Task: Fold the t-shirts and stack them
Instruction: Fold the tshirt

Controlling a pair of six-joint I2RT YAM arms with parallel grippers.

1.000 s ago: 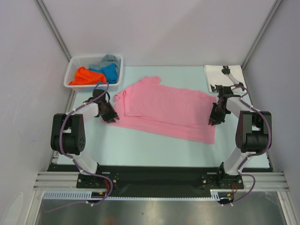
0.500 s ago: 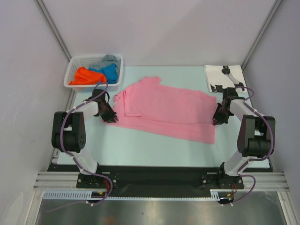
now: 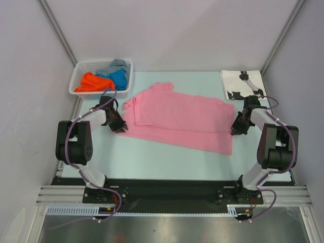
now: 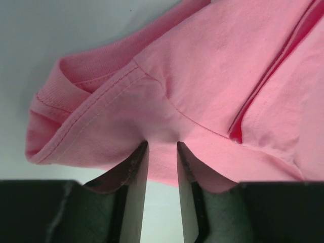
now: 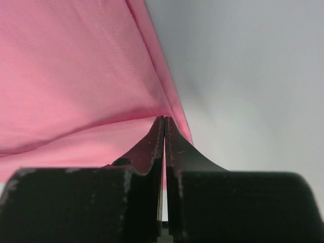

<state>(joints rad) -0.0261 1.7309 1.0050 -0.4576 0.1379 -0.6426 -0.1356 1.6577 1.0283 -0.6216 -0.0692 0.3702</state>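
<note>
The pink shirt (image 3: 177,119) lies spread on the table (image 3: 152,157) at the centre of the top view. Its collar end is toward centre left and its hem end toward centre right. A crease line runs along the shirt near its lower edge.

The left gripper (image 3: 119,126) is at the left end of the shirt, low on the table. In the left wrist view its fingers (image 4: 137,167) stand a narrow gap apart. A fold of pink cloth (image 4: 202,76) fills the upper part of that gap and puckers toward the tips, but the fingers are not clamped on the shirt. The ribbed collar band curls at the left of that view.

The right gripper (image 3: 237,129) is at the right edge of the shirt, about midway down that edge. In the right wrist view its fingers (image 5: 152,147) are pressed together, with no gap visible. The stitched edge of the shirt (image 5: 76,76) meets the tips and rises to them in a ridge, so the fingers are clamped on this edge.

A white shirt (image 3: 238,81) with black print lies folded at the upper right of the table, just beside the pink shirt's upper right corner.

A white lattice basket (image 3: 80,71) stands at the upper left. It holds an orange shirt (image 3: 90,82), a blue shirt (image 3: 119,78) and a grey shirt (image 3: 118,64).
</note>
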